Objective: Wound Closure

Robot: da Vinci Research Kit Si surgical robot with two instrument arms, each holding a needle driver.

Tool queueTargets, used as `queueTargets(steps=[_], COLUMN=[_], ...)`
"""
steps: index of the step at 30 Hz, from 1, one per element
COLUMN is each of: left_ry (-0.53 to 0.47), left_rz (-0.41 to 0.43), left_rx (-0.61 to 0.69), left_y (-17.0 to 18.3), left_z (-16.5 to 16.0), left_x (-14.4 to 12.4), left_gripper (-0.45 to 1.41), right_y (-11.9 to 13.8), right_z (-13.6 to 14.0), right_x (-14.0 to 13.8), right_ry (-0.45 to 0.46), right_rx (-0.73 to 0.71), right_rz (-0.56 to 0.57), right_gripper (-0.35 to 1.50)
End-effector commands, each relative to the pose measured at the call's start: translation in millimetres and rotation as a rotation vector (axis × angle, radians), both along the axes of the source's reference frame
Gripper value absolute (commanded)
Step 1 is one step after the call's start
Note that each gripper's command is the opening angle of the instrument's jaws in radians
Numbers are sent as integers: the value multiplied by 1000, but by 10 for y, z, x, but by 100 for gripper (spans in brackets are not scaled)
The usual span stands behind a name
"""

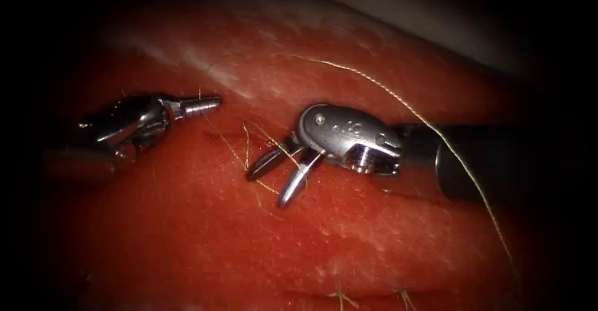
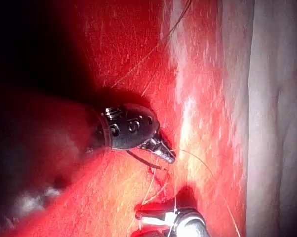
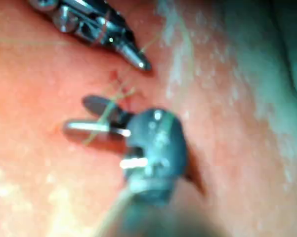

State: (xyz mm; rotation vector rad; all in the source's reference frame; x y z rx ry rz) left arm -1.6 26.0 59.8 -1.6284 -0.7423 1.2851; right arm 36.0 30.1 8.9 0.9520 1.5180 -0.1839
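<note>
- Endoscope view recorded the right tool (image 1: 273, 185) with its two jaws spread wide apart, tips angled down and toward the left tool, gripping nothing.
- Between and across those spread jaws ran strands of the thread (image 1: 271, 141); no contact that amounted to a hold could be confirmed.
- Just beyond the jaw tips, loops of the same thread rose from the tissue (image 1: 386, 236) at a small dark mark, which could be the cut; its line was not clearly traceable.
- Behind the right tool's wrist, one long strand arched up over the tissue, crossed above the shaft and ran down past it toward the near edge.
- Left tool (image 1: 208, 105) lay well apart from the right tool, on the far side of the thread loops, its jaws pressed together to a single blunt point aimed at the right tool.
- A strand passed close beside the left tool's tip; whether it was pinched there could not be told.
- Right wrist view showed the right tool (image 3: 76, 116) with both jaws parted and thread (image 3: 105, 116) draped over them, the left tool (image 3: 141, 62) closed to a point just beyond.
- Left wrist view showed the left tool (image 2: 168, 155) closed, a thin dark curved sliver beside its tip; whether this was the needle could not be told.
- Short cut ends of thread (image 1: 339, 295) stood up from the tissue nearer the camera than the right tool.
</note>
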Motion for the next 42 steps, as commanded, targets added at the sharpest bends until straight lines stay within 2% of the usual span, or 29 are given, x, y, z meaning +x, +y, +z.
queueTargets(steps=[1,7,14,15,17,18,19,24,32,41,42], left_ry=[-3,-3,-1,-1,-1,-1,1,-3,3,-7,-12], left_rz=[3,3,4,4,4,4,6,11,35,122,133], left_rx=[2,2,2,2,2,3,3,7,10,-2,-3], left_y=[-5,-8,-8,-8,-8,-8,-8,-10,-41,-102,-114], left_z=[5,2,1,1,1,1,1,-6,-50,-127,-145], left_x=[-2,-1,-2,-2,-2,-1,-1,6,24,3,2], left_gripper=[-35,-35,-35,-35,-35,-35,-35,-35,-35,-35,-35], right_y=[-8,-35,-43,-43,-43,-42,-41,-38,-6,20,23], right_z=[2,13,20,20,21,21,21,22,29,46,48], right_x=[17,27,29,30,31,31,31,30,19,0,-2], right_ry=[0,-39,-62,-64,-69,-71,-88,-95,-163,-214,-218], right_rx=[-23,-97,-143,-145,-147,-149,-162,-172,25,77,77], right_rz=[-27,-65,-71,-72,-69,-71,-80,-80,52,133,141], right_gripper=[47,46,47,41,7,-28,-35,-35,-35,-35,-35])
